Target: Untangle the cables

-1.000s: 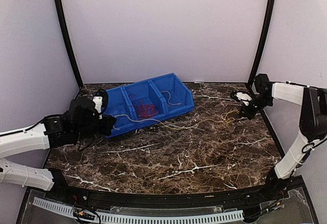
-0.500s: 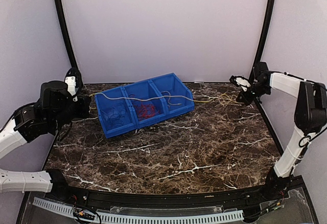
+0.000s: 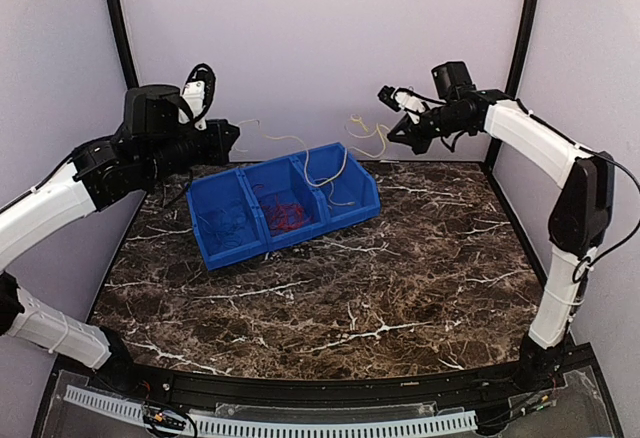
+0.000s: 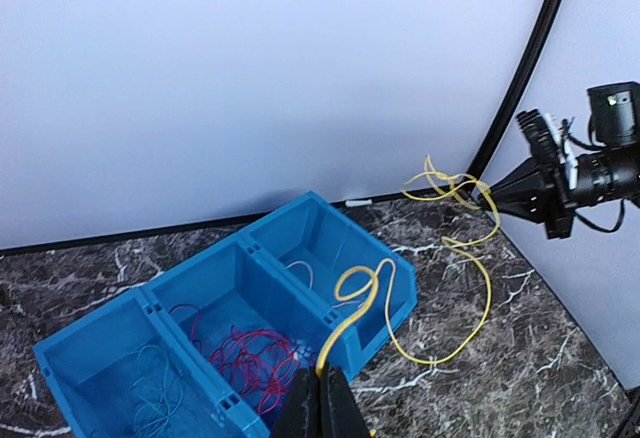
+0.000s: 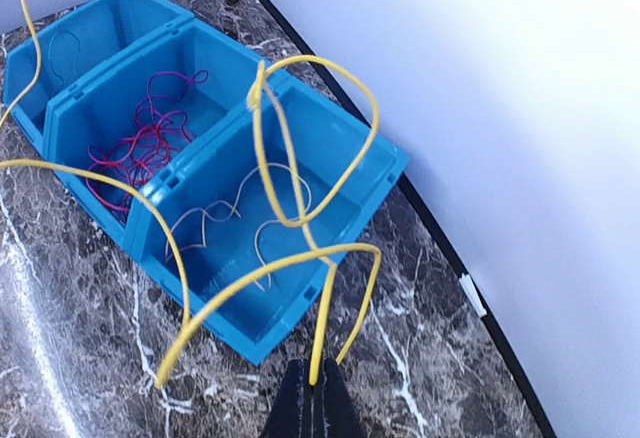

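Note:
A yellow cable (image 3: pixel 366 130) hangs in the air over the blue three-part bin (image 3: pixel 362 194), strung between both grippers. My left gripper (image 3: pixel 232 136) is raised at the back left and is shut on one end of the cable (image 4: pixel 354 319). My right gripper (image 3: pixel 390 128) is raised at the back right and is shut on the other end (image 5: pixel 321 329), where the cable makes loose loops. Red cables (image 3: pixel 283 215) lie in the middle compartment. Dark blue cables (image 3: pixel 228 223) lie in the left one. A pale thin cable (image 5: pixel 235 208) lies in the right one.
The bin (image 4: pixel 240 248) sits slanted at the back left of the marble table (image 3: pixel 400 278). Purple walls and black corner posts (image 3: pixel 515 58) close the back and sides.
Both arms have risen. The left went up and back, the right up and to the left. The yellow cable left the table and now hangs above the bin.

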Controlling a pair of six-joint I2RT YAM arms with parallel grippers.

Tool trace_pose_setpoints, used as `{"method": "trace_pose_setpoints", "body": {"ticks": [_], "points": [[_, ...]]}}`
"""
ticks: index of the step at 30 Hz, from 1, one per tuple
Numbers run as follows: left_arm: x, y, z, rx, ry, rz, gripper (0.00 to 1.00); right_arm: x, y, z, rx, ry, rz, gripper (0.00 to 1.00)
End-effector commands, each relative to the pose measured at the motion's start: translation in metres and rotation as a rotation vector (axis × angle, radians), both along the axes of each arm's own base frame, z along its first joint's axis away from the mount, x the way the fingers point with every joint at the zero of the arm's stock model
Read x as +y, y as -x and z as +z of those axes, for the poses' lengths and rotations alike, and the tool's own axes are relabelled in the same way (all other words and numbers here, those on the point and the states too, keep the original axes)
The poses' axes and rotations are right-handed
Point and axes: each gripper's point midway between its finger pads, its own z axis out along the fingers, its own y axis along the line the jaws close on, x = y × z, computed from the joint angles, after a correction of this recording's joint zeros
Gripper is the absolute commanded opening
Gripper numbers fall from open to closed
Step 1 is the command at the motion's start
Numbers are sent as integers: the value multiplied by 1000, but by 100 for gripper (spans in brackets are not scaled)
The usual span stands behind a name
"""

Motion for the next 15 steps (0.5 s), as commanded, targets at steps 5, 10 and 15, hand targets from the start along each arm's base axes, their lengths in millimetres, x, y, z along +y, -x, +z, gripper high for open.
{"method": "trace_pose_setpoints", "body": {"ticks": [5,10,15], "points": [[-45,-28,48,-114,149,-91,0,67,-36,-47,112,-57,42,0],[-67,-69,26,-131,119,-41,0,86,-54,-97,215,-80,55,11],[-93,-118,-12,-56,139,-51,0,73,-48,-94,231,-69,4,33]]}}
